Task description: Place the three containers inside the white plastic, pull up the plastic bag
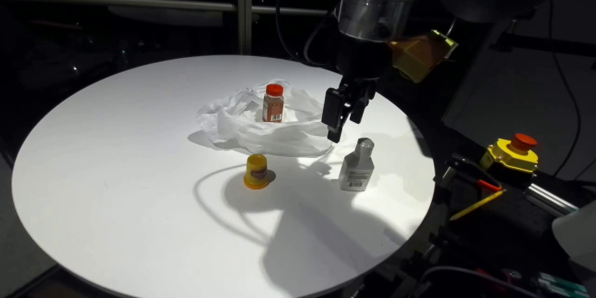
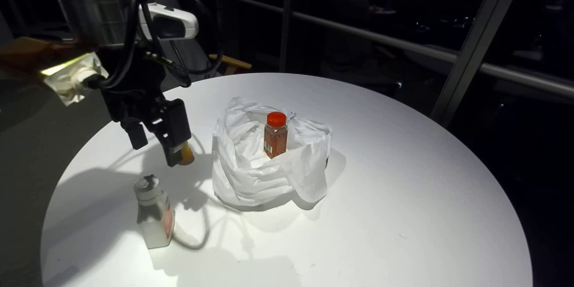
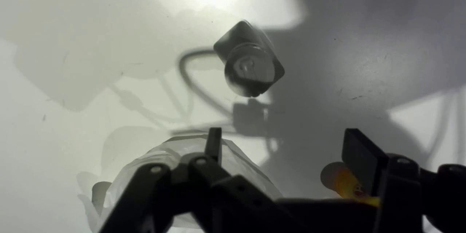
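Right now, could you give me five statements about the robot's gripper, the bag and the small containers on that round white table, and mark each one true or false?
1) The small orange bottle with a red cap is inside the wrinkled, translucent white plastic bag. True.
2) The squat yellow container is in the bag as well. False: it stands outside the bag, on the round white table.
3) The grey-clear bottle stands upright outside the bag. True.
4) The black gripper is clamped on the grey-clear bottle. False: it is open and holds nothing.
5) The bag hangs lifted off the table. False: it rests on the table, crumpled around the red-capped bottle.
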Available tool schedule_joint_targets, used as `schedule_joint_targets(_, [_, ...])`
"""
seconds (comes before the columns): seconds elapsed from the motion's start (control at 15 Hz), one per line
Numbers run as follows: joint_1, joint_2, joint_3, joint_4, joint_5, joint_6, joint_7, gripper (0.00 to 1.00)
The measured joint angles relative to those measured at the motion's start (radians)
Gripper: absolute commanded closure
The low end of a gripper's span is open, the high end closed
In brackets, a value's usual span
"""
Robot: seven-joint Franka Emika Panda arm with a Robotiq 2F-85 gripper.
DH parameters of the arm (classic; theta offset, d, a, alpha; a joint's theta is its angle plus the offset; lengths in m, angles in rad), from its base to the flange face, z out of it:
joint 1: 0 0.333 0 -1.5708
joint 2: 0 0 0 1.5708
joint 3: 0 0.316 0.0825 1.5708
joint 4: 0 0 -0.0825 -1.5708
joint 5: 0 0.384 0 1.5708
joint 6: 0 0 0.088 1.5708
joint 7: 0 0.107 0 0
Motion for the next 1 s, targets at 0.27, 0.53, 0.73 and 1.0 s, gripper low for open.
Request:
schedule_joint_targets(0.27, [-0.026,0.007,0.003,-0.002,-0.01,-0.029,-0.079,0.0])
schedule_joint_targets(0.53, [-0.053,0.022,0.003,-0.005,-0.015,-0.03,-0.153,0.0])
schedule_joint_targets(0.73, [-0.069,0.039,0.003,-0.007,-0.011,-0.035,-0.205,0.0])
schedule_joint_targets(1.0, [-0.082,0.048,0.004,-0.01,0.02,-0.063,-0.283,0.0])
